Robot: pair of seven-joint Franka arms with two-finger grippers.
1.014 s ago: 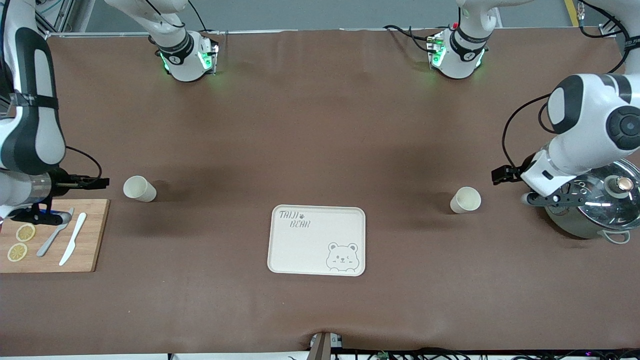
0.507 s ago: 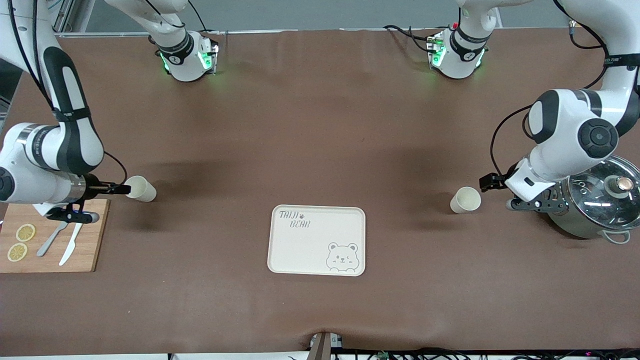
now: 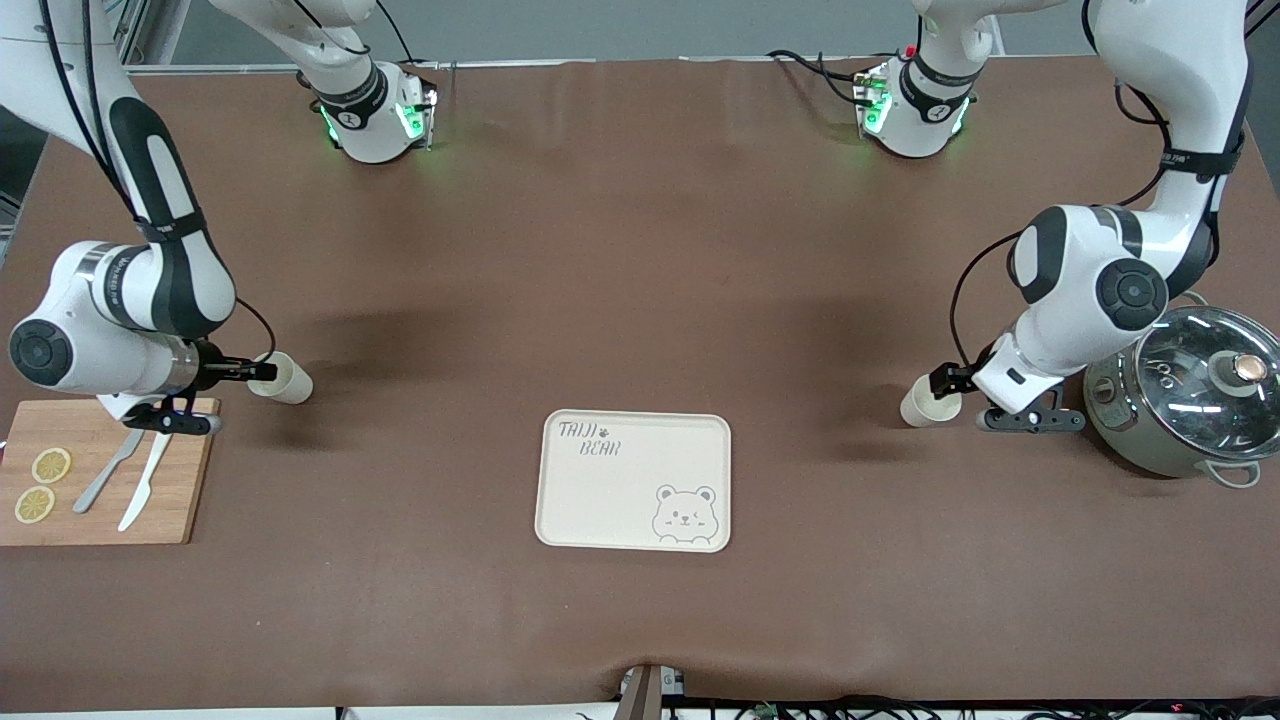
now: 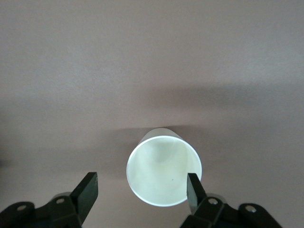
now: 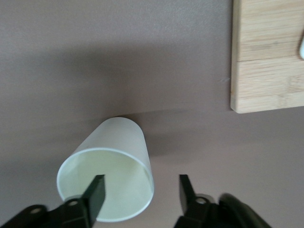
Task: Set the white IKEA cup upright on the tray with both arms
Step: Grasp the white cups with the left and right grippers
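Two white cups lie on their sides on the brown table, both farther from the front camera than the cream tray with the bear drawing. One cup lies toward the right arm's end, its mouth facing my right gripper. In the right wrist view the gripper is open, with one finger in front of that cup's mouth and the other outside the wall. The other cup lies toward the left arm's end. My left gripper is open at its mouth, which sits between the fingers.
A wooden cutting board with lemon slices and two knives lies at the right arm's end, beside the right gripper; its corner shows in the right wrist view. A steel pot with a glass lid stands at the left arm's end.
Both arms have swung in toward the table's middle. Each open gripper has come from beside its cup up to the cup's mouth. The cups and tray have not moved.
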